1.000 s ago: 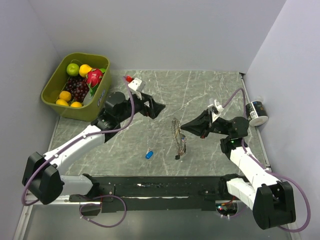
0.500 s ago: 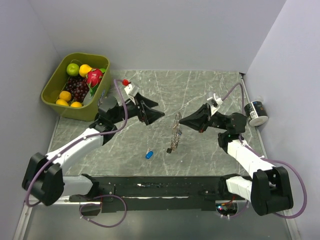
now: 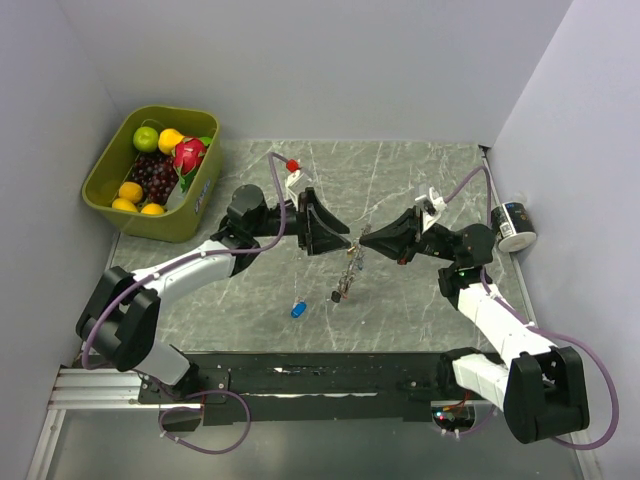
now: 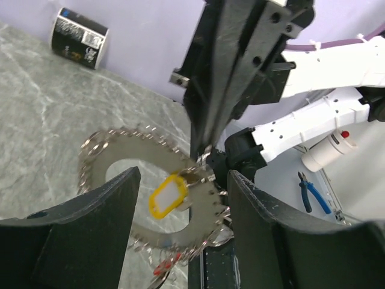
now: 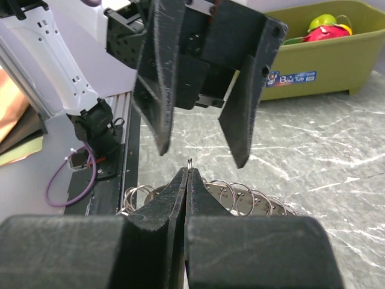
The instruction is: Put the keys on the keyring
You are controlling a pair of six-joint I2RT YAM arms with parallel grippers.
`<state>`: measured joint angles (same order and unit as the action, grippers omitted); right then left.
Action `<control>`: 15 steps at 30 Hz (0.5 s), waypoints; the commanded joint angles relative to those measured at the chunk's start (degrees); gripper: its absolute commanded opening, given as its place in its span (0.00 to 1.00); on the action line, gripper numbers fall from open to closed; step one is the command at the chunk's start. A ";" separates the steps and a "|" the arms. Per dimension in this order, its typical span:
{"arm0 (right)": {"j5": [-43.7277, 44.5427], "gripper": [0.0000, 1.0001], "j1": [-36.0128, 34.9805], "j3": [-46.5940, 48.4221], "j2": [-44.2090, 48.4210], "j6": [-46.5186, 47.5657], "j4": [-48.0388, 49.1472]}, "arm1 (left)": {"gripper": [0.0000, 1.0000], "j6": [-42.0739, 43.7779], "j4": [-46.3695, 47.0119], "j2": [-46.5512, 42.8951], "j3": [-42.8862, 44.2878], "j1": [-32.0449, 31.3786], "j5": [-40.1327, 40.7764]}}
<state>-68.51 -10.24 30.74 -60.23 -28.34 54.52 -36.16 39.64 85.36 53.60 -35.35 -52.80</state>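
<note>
**Ring held up, blue key loose**

Nearer me than the keyring (image 4: 144,158), a blue key (image 3: 298,309) lies on the table (image 3: 420,180). My right claw (image 5: 187,174) pinches the ring's rim. My left claw (image 3: 338,236), spread wide, faces it empty. Next, I judge: close my left claw at the held ring.

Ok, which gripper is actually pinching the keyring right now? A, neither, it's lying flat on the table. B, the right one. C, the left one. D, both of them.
B: the right gripper has its fingers closed on the rim of the keyring and holds it off the table, while the left gripper faces it with its fingers spread open.
</note>
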 commanded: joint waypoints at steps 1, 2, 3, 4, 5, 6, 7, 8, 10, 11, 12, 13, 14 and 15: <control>1.54 0.00 -0.39 2.66 0.82 0.39 2.60 | 0.64 1.44 1.41 -0.72 3.79 -1.03 -2.14; 1.36 0.00 -0.31 2.74 0.73 0.13 2.87 | 0.62 1.53 1.49 -0.72 3.96 -1.29 -2.40; 1.19 0.00 -0.31 2.74 0.55 -0.14 3.13 | 0.60 1.79 1.58 -0.64 3.96 -1.56 -2.23; 1.19 0.00 -0.31 2.57 0.29 -0.57 3.92 | 0.59 2.06 1.41 -0.55 3.96 -1.73 -2.05; 1.19 0.00 -0.22 2.39 0.20 -0.67 4.45 | 0.56 2.41 0.89 -0.55 4.05 -1.91 -1.96; 1.27 0.00 -0.39 2.22 0.20 -0.84 4.63 | 0.56 2.85 0.45 -0.46 4.40 -2.00 -1.96; 1.36 0.00 -0.31 2.22 0.37 -0.76 4.63 | 0.55 3.11 -0.26 -0.11 4.58 -2.09 -2.13; 1.45 0.00 -0.31 2.30 0.46 -0.58 3.93 | 0.53 3.29 -0.26 0.07 4.67 -2.17 -2.31; 1.71 0.00 -0.31 2.31 0.72 -0.14 3.31 | 0.51 3.82 -0.61 0.33 4.58 -2.26 -1.70; 1.80 0.00 -0.31 2.22 0.81 -0.05 3.31 | 0.51 4.17 -1.48 0.33 4.58 -2.26 -1.44; 1.98 0.00 -0.31 2.22 0.90 -0.05 3.31 | 0.50 4.69 -1.84 0.42 4.58 -2.26 -1.26; 1.89 0.00 -0.31 2.13 0.90 -0.23 3.40 | 0.50 4.96 -2.19 0.68 4.75 -2.26 -0.74; 1.72 0.00 -0.39 2.22 0.81 -0.23 3.40 | 0.47 5.05 -2.28 0.86 4.84 -2.26 -0.73; 1.71 0.00 -0.31 2.22 0.90 -0.40 3.57 | 0.44 5.05 -2.20 1.12 4.93 -2.26 -0.82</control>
<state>-68.34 -10.26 30.74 -60.34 -28.67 54.39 -33.08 37.54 85.47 55.68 -37.34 -53.54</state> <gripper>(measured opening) 0.008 0.475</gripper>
